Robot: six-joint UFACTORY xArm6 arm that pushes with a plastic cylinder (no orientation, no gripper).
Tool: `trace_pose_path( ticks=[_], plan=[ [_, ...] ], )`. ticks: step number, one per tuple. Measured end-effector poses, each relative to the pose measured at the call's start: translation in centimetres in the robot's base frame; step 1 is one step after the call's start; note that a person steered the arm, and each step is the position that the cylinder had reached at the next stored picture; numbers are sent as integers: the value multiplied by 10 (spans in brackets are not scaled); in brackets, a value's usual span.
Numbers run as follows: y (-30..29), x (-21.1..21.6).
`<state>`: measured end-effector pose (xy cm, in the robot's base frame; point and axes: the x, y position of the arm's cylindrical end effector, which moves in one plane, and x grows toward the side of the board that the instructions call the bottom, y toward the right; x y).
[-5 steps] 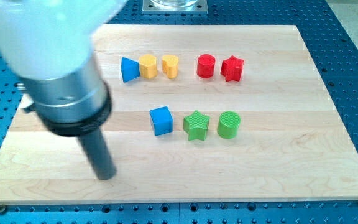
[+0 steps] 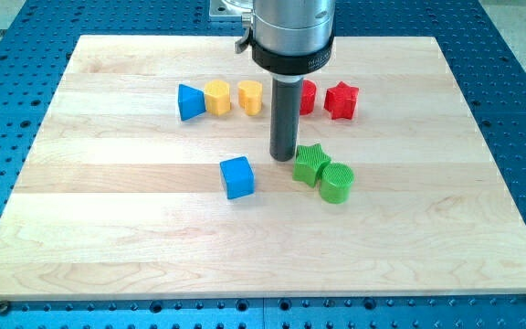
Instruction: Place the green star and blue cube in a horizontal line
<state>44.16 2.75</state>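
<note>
The blue cube (image 2: 237,176) sits near the board's middle. The green star (image 2: 310,164) lies to its right, a little higher in the view, touching the green cylinder (image 2: 337,183) at its lower right. My tip (image 2: 283,158) rests on the board just left of the green star, touching or nearly touching it, and up and to the right of the blue cube. The rod rises straight up to the arm's dark collar at the view's top.
A row of blocks runs across the upper board: a blue wedge-like block (image 2: 190,101), a yellow block (image 2: 217,97), a yellow heart-shaped block, a red cylinder (image 2: 308,96) partly hidden behind the rod, and a red star (image 2: 341,100).
The arm has swung from the view's lower left to the upper middle. The green star has shifted right and up, and the green cylinder has moved slightly. The blue cube has not moved.
</note>
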Motion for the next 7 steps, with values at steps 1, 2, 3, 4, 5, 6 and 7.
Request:
trace_pose_path(
  ticks=[1, 2, 3, 4, 5, 6, 7],
  plan=[
    [-14, 2],
    [-21, 28],
    [-22, 40],
    [-42, 40],
    [-71, 42],
    [-106, 50],
    [-88, 75]
  ],
)
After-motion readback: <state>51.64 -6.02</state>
